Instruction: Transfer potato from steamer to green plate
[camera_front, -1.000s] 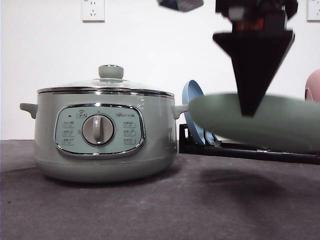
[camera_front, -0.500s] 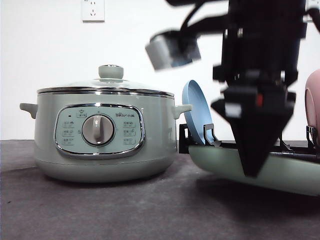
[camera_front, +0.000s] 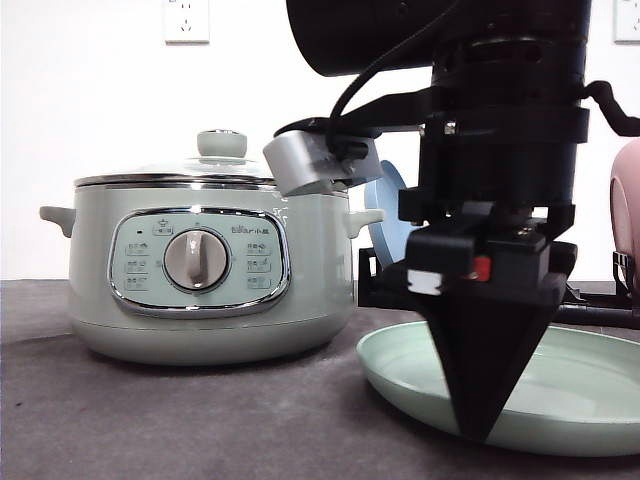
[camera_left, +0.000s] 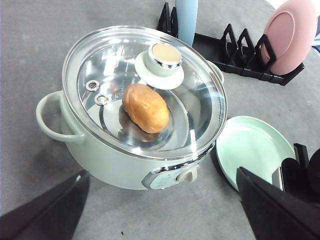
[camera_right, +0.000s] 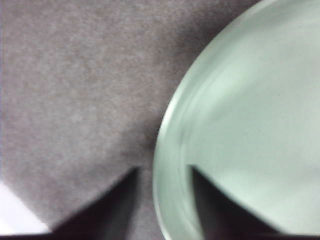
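- The steamer (camera_front: 205, 280) stands on the table (camera_front: 200, 420), left of the green plate (camera_front: 560, 390).
- The potato (camera_left: 146, 107) lies inside the steamer, under its lid (camera_left: 145, 90).
- The green plate lies flat on the table, just beside the steamer.
- A dish rack (camera_left: 235, 50) stands behind both, holding a blue plate (camera_front: 385, 215) upright and a pink plate (camera_left: 292, 32) further right.
- The right gripper (camera_front: 485, 425) stands at the green plate's near rim.
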